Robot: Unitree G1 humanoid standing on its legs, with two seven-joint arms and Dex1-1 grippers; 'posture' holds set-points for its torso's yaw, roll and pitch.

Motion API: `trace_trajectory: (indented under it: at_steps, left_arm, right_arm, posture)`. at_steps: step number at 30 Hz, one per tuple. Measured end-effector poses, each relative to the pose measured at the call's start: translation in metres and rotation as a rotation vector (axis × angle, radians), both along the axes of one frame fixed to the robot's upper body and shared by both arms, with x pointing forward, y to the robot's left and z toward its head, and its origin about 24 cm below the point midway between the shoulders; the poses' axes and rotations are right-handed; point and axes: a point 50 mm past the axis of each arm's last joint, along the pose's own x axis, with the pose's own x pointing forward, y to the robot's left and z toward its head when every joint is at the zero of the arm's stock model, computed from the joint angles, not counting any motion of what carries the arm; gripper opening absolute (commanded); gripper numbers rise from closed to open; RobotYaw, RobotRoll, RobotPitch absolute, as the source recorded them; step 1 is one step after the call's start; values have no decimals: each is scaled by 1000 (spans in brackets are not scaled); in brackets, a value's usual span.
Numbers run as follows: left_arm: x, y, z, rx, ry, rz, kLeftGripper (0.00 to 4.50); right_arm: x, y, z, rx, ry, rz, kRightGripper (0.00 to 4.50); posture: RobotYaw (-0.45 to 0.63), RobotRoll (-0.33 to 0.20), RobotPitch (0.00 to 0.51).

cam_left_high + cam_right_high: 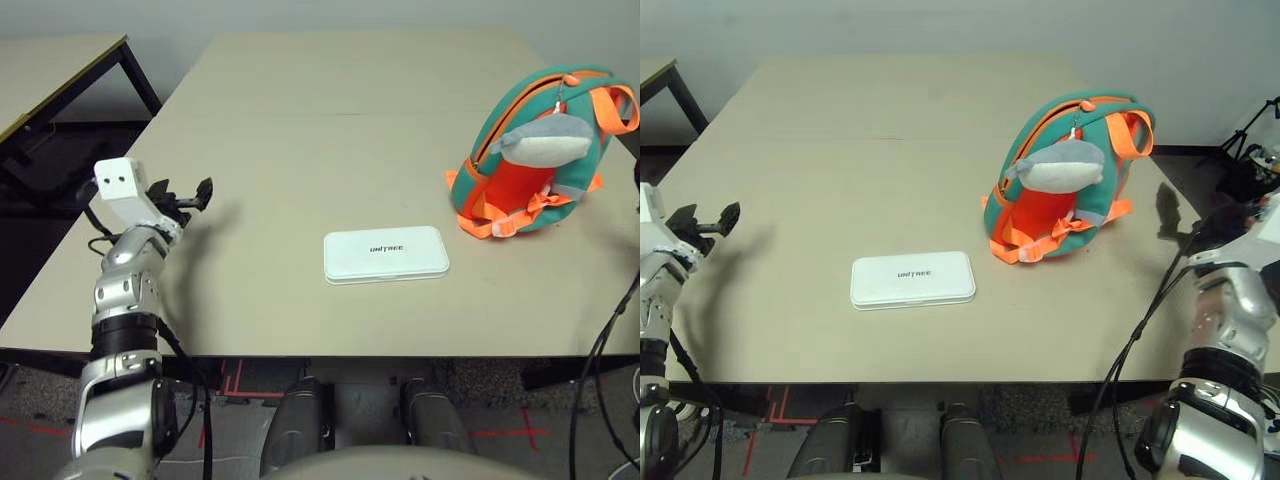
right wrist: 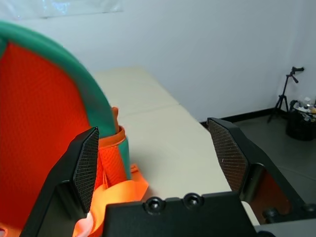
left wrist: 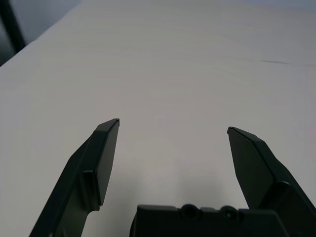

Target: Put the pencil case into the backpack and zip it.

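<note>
My left gripper [image 3: 174, 124] is spread wide, its two black, angular fingers set well apart with nothing between their tips. It is positioned above the left part of the table. My right gripper [image 2: 153, 124] is likewise wide and unloaded. Its inner pads [image 2: 86, 168] carry a fine cross-hatched texture, and their faces stand opposed, apart from each other. The backpack [image 1: 1095, 125] is near the right gripper, on its inward side.

The backpack is a rounded, soft-sided unit in teal fabric, standing tilted on the right part of the table. Its orange panel [image 2: 44, 98] has a finely textured weave. An orange-edged zipper [image 1: 1035, 135] follows the curved upper side, with a dark line between its edges. A broad orange loop [image 1: 1145, 120] projects at the top; flat orange straps [image 1: 1040, 245] lie folded at the base. A plush fish-shaped charm [image 1: 1055, 175], grey above and pale below, hangs across the body.

The pencil case [image 1: 912, 280] is outside the backpack, flat on the table toward the front edge, between the left gripper and the backpack. It is a smooth white rectangle with rounded corners and small dark UNITREE lettering. The table [image 1: 840, 170] has a flat, matte beige surface.
</note>
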Motion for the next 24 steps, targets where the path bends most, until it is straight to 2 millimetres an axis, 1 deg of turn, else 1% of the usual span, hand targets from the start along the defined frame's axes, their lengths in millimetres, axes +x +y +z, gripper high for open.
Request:
trace_trajectory:
  at_steps: [3,5,8,9,11,14,17,21,24]
  left_arm:
    - [1,-4,29,-146,31,-90,4500]
    - [-4,-1,48,-255,69,-143,4500]
    - [-13,-1,66,-392,165,-244,4500]
    - [-17,-2,69,-436,211,-280,4500]
    - [-25,-6,71,-508,303,-353,4500]
    - [-30,-14,64,-614,443,-419,4500]
    - [-33,-24,51,-651,556,-466,4500]
    - [-34,-37,33,-665,638,-516,4500]
    - [-34,-49,21,-690,693,-570,4500]
  right_arm:
    - [-11,-6,5,60,160,-14,4490]
    - [-19,-7,11,102,260,-22,4490]
    - [-29,4,19,187,421,12,4490]
    - [-33,10,20,214,497,41,4490]
    - [-39,28,23,279,639,135,4490]
    - [-39,56,19,399,793,288,4490]
    - [-33,79,9,449,878,412,4005]
    - [-22,97,-3,463,909,474,2785]
    - [-13,117,-18,472,958,538,1816]
  posture:
    - [5,0,77]
    - [-2,0,65]
    - [-15,0,56]
    - [-21,0,54]
    - [-19,0,53]
    - [-16,0,55]
    - [-13,0,56]
    - [5,0,68]
    - [14,0,72]
